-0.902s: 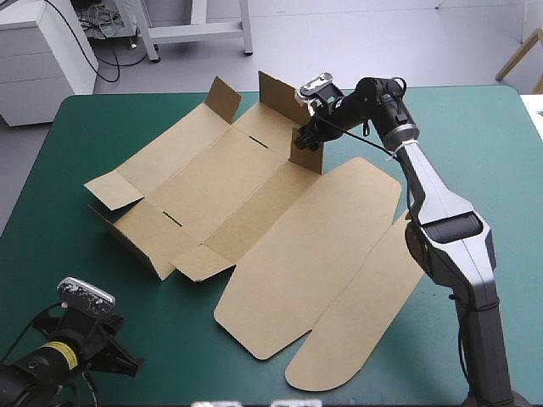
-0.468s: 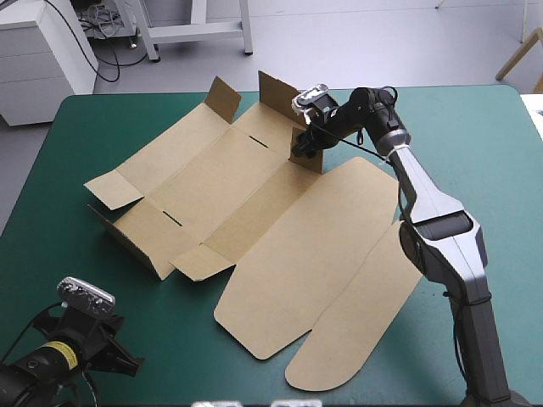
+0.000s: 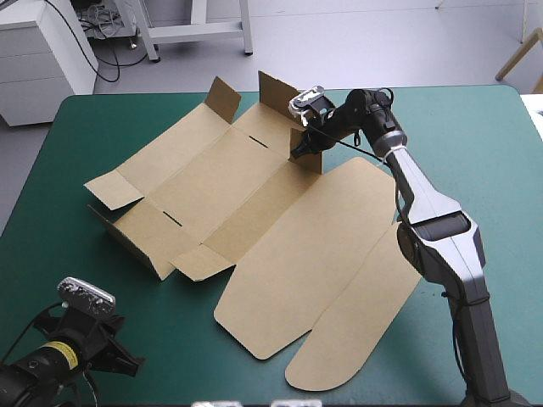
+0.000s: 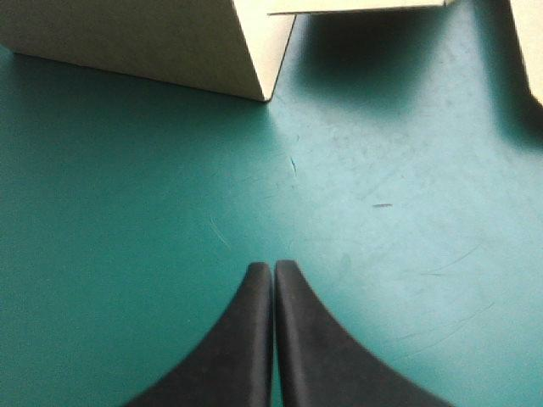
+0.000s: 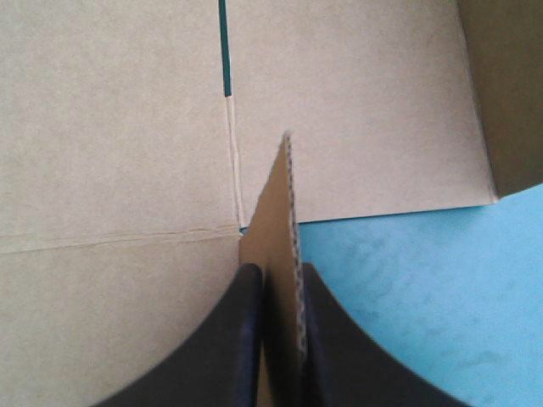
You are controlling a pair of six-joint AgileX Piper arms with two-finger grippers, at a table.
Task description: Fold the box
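The brown box [image 3: 212,182] lies mostly flat across the table's middle, its long rounded lid [image 3: 314,254] spread toward the near right. A small flap [image 3: 310,157] stands upright at the box's far right corner. My right gripper [image 3: 300,149] is closing on this flap's edge; in the right wrist view the flap [image 5: 284,203] runs edge-on between the black fingers [image 5: 246,314]. My left gripper [image 4: 273,273] is shut and empty, low over the teal-green cover near the table's front left corner, with a raised box corner [image 4: 153,42] ahead of it.
Two more flaps [image 3: 222,97] [image 3: 276,91] stand up along the box's far edge, and a low wall [image 3: 127,242] rises at its near left end. Bare teal-green cover [image 3: 475,136] lies to the right of the right arm.
My right gripper has moved a little left onto the upright flap, and its fingers are closing on it. The left arm and the box have not moved.
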